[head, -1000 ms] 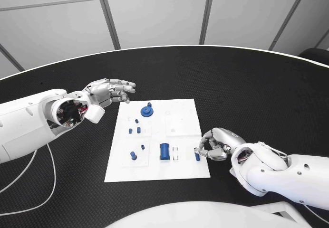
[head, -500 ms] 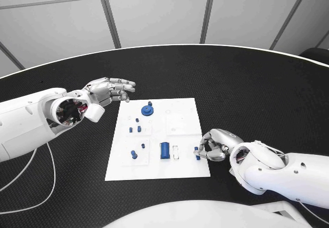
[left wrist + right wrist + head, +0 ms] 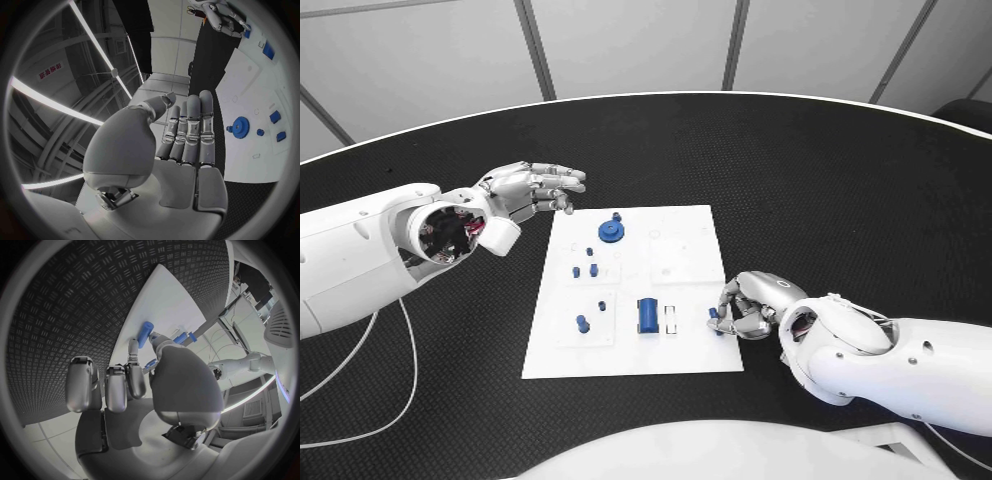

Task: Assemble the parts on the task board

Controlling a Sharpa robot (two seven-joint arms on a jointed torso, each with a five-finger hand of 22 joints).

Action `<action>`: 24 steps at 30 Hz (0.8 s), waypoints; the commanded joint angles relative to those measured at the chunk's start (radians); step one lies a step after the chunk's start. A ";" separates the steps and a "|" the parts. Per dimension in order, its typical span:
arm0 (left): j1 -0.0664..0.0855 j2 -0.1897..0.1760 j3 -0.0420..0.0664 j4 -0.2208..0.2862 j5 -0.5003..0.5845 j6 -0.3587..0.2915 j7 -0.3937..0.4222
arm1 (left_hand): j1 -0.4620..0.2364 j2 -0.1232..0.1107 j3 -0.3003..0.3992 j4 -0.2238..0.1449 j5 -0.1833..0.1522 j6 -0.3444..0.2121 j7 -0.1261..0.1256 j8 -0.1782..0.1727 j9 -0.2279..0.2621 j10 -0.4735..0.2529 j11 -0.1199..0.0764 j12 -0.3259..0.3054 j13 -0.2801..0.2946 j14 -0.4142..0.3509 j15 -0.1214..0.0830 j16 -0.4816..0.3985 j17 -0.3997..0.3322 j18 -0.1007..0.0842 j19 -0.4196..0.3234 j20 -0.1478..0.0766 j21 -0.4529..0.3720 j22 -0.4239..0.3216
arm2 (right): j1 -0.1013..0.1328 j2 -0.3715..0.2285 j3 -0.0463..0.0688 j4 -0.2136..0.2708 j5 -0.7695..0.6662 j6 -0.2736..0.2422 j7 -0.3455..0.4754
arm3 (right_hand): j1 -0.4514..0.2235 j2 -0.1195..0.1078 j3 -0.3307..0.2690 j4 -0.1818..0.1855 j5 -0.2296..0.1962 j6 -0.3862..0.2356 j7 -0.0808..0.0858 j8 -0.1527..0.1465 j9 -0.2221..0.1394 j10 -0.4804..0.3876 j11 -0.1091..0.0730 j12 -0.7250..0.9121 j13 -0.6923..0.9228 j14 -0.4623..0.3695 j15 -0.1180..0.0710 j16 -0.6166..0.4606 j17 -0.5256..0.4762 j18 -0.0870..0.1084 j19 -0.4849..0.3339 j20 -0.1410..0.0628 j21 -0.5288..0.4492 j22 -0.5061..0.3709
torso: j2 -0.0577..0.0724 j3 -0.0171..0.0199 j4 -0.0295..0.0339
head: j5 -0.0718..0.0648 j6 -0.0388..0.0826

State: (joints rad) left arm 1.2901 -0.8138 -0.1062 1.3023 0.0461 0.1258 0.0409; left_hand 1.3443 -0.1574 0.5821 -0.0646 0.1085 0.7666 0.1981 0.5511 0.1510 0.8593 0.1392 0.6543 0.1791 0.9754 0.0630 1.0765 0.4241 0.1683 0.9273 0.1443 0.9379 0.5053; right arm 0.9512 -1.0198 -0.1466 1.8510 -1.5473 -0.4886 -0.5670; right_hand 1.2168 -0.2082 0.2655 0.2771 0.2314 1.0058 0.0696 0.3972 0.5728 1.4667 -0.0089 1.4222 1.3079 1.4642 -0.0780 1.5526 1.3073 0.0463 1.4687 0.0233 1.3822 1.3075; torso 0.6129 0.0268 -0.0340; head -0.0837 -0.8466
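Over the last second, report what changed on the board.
The right hand crept slightly toward the left along the task board's right edge, fingers staying curled at the small blue peg there. Whether it grips the peg is unclear. The left hand stayed raised and open off the board; the other blue parts kept their places.

The flat white task board [image 3: 678,350] looks like smooth, matt plastic with a faint sheen. The small blue parts on it, such as the round blue gear-shaped piece [image 3: 609,233] and the blue cylindrical block [image 3: 646,316], look like smooth moulded plastic with a soft gloss. The black desk [image 3: 819,190] has a rough, ribbed tread-pattern surface, matt like rubber. The silver left hand [image 3: 531,189] and silver right hand [image 3: 749,306] look like brushed metal, with a satin finish on the fingers [image 3: 190,130]. The white arm shells [image 3: 358,250] are glossy, smooth plastic.
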 commanded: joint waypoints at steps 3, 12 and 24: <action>0.000 -0.002 0.000 0.002 0.000 0.000 -0.001 | -0.003 0.006 -0.001 0.003 0.003 -0.010 0.016 0.004 -0.001 -0.009 0.001 0.007 -0.001 -0.007 0.000 0.001 -0.001 0.017 0.001 0.004 -0.005 -0.001 | -0.001 0.008 -0.001 -0.008 -0.043 0.038 -0.003 | 0.048 -0.003 0.009 -0.024 -0.011 -0.001 -0.005 0.001 0.001 0.022 -0.003 -0.009 0.145 0.097 0.000 -0.004 0.220 0.000 0.050 0.001 -0.007 0.120 | 0.000 0.0003 -0.0004 | 0.001 -0.003; 0.000 -0.005 0.000 0.004 0.000 -0.001 -0.003 | -0.003 0.006 -0.001 0.003 0.003 -0.010 0.016 0.004 -0.001 -0.009 0.001 0.007 -0.001 -0.007 0.000 0.001 -0.001 0.017 0.001 0.004 -0.005 -0.001 | -0.003 0.016 -0.003 -0.011 -0.106 0.100 -0.010 | 0.117 -0.012 0.040 -0.063 -0.051 -0.002 -0.004 -0.004 0.002 0.017 -0.002 -0.017 0.141 0.098 0.000 -0.002 0.225 -0.002 0.051 0.001 -0.001 0.125 | -0.001 0.0006 -0.0013 | 0.002 -0.005; 0.000 -0.003 0.000 0.003 0.000 -0.002 -0.004 | -0.003 0.006 -0.001 0.003 0.003 -0.010 0.016 0.004 -0.001 -0.009 0.001 0.007 -0.001 -0.007 0.000 0.001 -0.001 0.017 0.001 0.004 -0.005 -0.001 | -0.003 0.006 -0.003 0.015 -0.127 0.091 -0.015 | 0.163 -0.002 0.144 -0.099 0.068 0.012 -0.005 -0.012 0.000 0.016 -0.005 -0.019 0.144 0.099 -0.002 0.000 0.230 -0.003 0.053 0.000 0.002 0.131 | -0.001 0.0009 -0.0006 | -0.002 -0.002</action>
State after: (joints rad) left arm 1.2904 -0.8170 -0.1061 1.3054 0.0460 0.1239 0.0368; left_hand 1.3443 -0.1574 0.5821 -0.0647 0.1085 0.7666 0.1981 0.5510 0.1510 0.8594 0.1392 0.6543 0.1792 0.9754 0.0630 1.0765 0.4243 0.1683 0.9274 0.1443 0.9379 0.5056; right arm 0.9482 -1.0111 -0.1497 1.8580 -1.6735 -0.3906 -0.5810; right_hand 1.3760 -0.2155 0.3304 0.2451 0.2829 1.0064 0.0661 0.3826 0.8353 1.4667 -0.0089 1.4084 1.3077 1.4643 -0.0780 1.5526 1.3079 0.0463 1.4687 0.0233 1.3823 1.3074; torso 0.6121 0.0280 -0.0350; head -0.0839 -0.8501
